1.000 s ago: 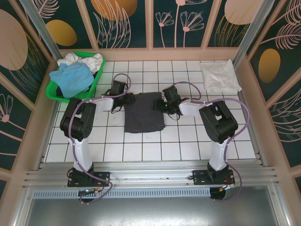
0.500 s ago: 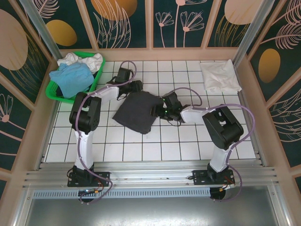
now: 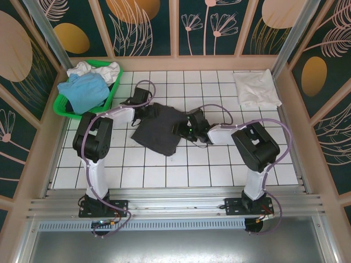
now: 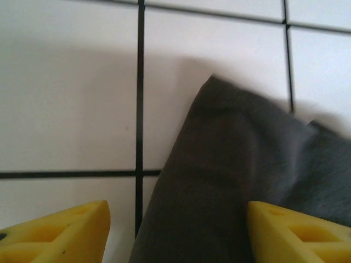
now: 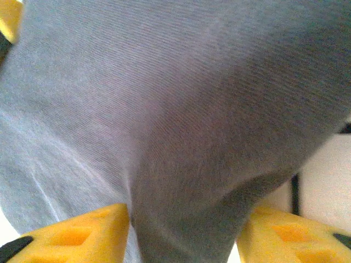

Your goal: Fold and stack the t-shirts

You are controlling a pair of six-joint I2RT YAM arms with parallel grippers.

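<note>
Straddling the charcoal t-shirt (image 3: 159, 129), both grippers seemingly spread wide.

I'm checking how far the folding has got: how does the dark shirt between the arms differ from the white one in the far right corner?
The dark charcoal t-shirt lies mid-table, skewed to the tile lines, with the left pincer and right pincer at its edges. The white t-shirt sits apart in the far right corner, with no arm near it. The dark one covers more tiles. Only the white one lies flat as a folded, roughly rectangular bundle.
</note>
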